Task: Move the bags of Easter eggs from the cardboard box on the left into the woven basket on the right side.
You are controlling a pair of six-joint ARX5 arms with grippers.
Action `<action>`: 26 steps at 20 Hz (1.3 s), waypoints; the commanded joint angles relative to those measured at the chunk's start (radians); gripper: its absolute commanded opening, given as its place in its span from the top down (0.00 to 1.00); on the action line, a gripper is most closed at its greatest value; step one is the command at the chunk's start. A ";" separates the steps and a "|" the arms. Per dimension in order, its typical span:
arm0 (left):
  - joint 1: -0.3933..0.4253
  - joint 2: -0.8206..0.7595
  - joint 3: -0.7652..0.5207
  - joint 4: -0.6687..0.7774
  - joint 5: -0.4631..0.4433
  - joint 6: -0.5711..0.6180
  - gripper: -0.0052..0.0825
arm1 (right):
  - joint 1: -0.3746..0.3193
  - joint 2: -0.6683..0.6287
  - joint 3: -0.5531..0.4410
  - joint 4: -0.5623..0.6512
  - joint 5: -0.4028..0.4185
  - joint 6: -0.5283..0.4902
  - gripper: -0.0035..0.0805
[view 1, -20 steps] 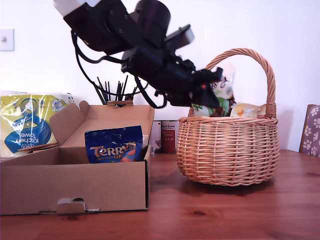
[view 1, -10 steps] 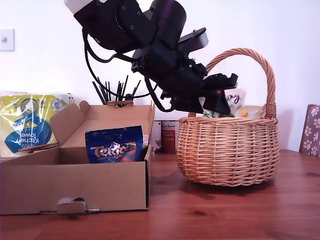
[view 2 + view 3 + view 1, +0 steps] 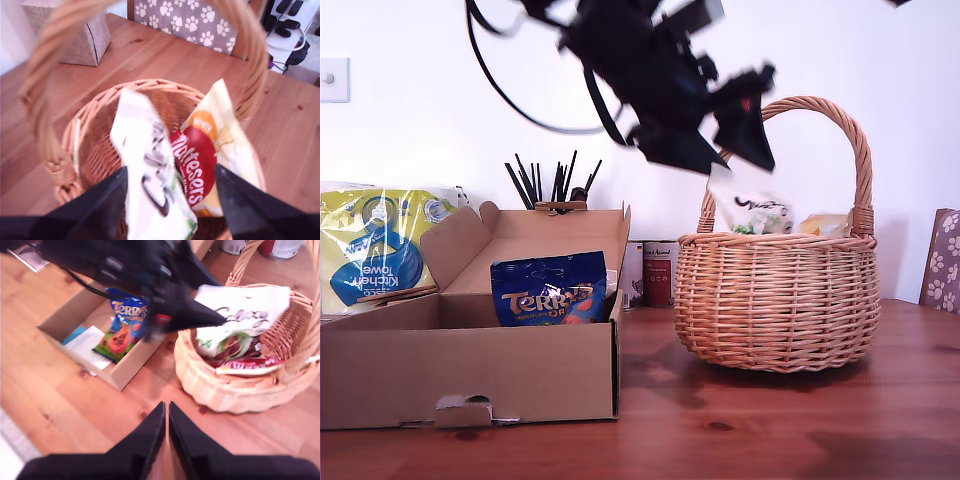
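Our first hand hangs wide open and empty above the woven basket, white bag already inside, the blue bag upright in the cardboard box, nearer our shut second hand.

You are looking at a home, most likely a dining or kitchen corner. The worktop is a knotty pine dining table against a plain white wall with a light switch. Behind the cardboard box you can see a pack of kitchen towel, a pot of dark sticks and small tins. A paw-print cushioned chair stands at the table.
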 commanded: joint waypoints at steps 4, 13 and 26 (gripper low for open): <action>0.027 -0.106 0.001 -0.199 -0.002 0.023 0.43 | 0.001 0.032 -0.004 0.162 0.102 -0.048 0.97; 0.086 -0.307 -0.034 -0.482 -0.003 0.023 0.96 | -0.101 0.248 0.070 0.312 0.162 -0.113 0.71; 0.150 -0.551 -0.386 -0.382 0.009 -0.051 0.96 | -0.001 0.652 0.271 0.043 -0.027 -0.346 0.51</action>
